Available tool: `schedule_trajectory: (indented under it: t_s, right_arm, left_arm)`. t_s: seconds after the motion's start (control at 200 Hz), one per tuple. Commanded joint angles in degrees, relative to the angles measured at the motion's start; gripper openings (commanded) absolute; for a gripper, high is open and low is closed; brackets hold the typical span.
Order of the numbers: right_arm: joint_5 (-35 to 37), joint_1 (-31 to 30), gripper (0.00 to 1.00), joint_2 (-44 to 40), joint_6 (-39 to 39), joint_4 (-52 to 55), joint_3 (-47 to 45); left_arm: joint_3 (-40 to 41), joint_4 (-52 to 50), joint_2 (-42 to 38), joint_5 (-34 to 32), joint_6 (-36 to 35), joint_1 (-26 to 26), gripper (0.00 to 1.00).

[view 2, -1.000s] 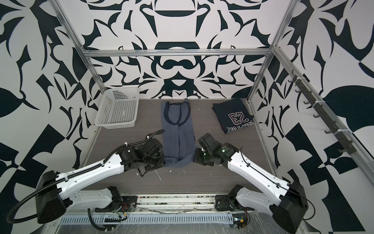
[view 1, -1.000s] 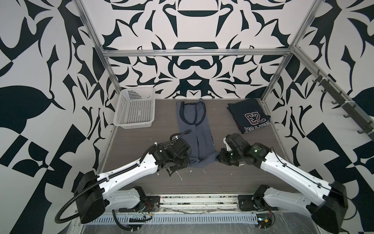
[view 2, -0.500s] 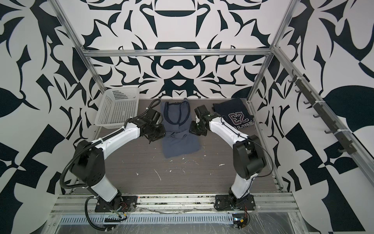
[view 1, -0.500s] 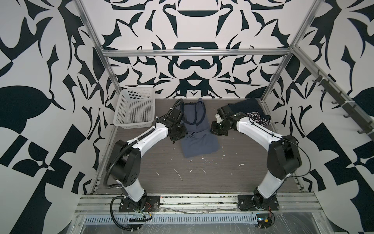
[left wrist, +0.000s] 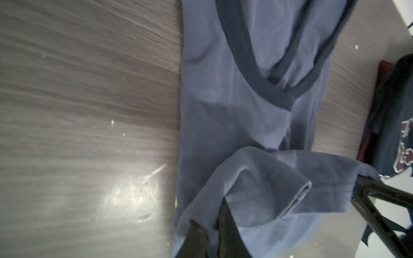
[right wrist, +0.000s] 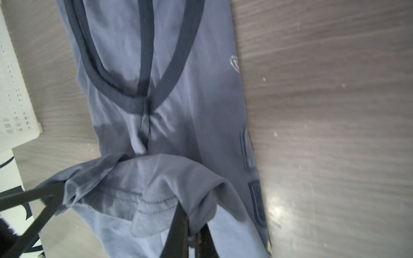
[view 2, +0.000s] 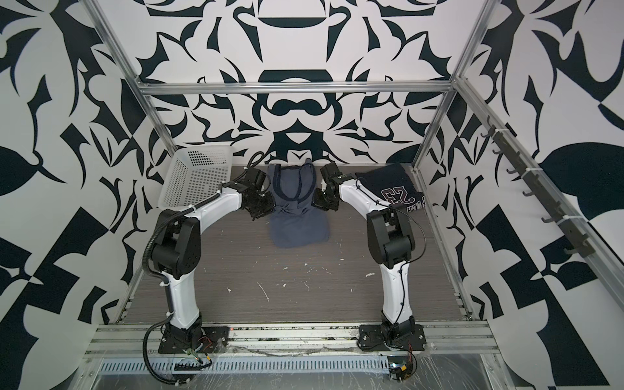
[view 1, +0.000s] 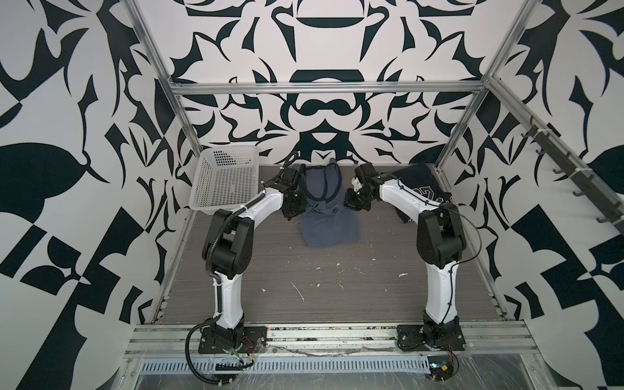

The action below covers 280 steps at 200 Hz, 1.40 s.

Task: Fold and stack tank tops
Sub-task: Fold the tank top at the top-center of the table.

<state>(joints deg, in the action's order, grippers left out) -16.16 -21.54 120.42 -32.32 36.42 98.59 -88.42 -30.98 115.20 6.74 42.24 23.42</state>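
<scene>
A: Grey top [view 1: 329, 224]?
B: Soft, dark-banded cloth, back centre of wood-grain worktop [view 1: 337, 290]; its hem, doubled over, is pinched by left gripper [left wrist: 207, 213] and right gripper [right wrist: 192, 223].
A: Elsewhere?
B: Navy top [view 2: 388, 189], back right corner; perforated basket [view 1: 226, 182], back left.

A white perforated plastic basket [view 1: 233, 157] is set at the far left corner of a grey wood-grain tabletop [view 1: 337, 290], beside the black-and-white patterned wall [view 1: 324, 40]. Small white flecks [view 1: 299, 293] are scattered over the tabletop's near half. A rail of dark hooks [view 1: 584, 182] is mounted on the right wall.
</scene>
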Motion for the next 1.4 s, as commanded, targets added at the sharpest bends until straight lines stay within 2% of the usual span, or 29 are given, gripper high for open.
schedule_trajectory:
  t_s: [0.0,0.32,0.735,0.79,0.845,0.935,1.06,1.1,1.215,1.395]
  right_arm:
    - [0.45,0.35,0.0,1.15,1.64,1.06,5.58]
    - [2.76,1.36,0.0,6.84,2.82,1.74,13.34]
    - [3.6,3.09,0.0,13.93,3.47,1.6,23.15]
    - [3.38,3.08,0.0,15.21,3.81,1.85,24.79]
    - [3.08,3.08,0.0,16.87,4.16,2.56,27.1]
    - [4.23,3.27,0.28,19.15,4.99,5.94,31.51]
    - [5.47,4.09,0.54,17.73,6.06,8.81,32.75]
    - [5.87,4.27,0.62,16.14,6.49,9.31,31.9]
    - [4.93,4.35,0.7,9.17,7.63,8.14,24.43]
    - [-1.31,4.31,0.7,-5.39,5.5,-5.21,-2.32]
  left_arm:
    - [-3.13,-0.13,3.68,0.59,-1.19,-1.0,0.15]
    - [-11.77,0.5,9.38,-1.6,-3.04,-3.12,0.13]
    - [-24.14,-1.21,18.56,-0.33,-3.74,-4.65,0.14]
    - [-25.72,-1.54,19.96,-0.52,-3.54,-4.85,0.17]
    - [-27.29,-2.36,21.36,-0.73,-3.13,-5.04,0.31]
    - [-29.72,-4.84,22.66,-1.04,-3.25,-5.14,0.48]
    - [-29.49,-7.48,19.09,-3.28,-4.35,-5.3,0.71]
    - [-28.54,-7.76,16.73,-3.76,-4.8,-5.31,0.76]
    - [-22.67,-7.56,8.3,-4.76,-4.74,-5.14,0.89]
    - [-1.41,-1.07,-5.39,-1.99,-0.53,-4.64,0.9]
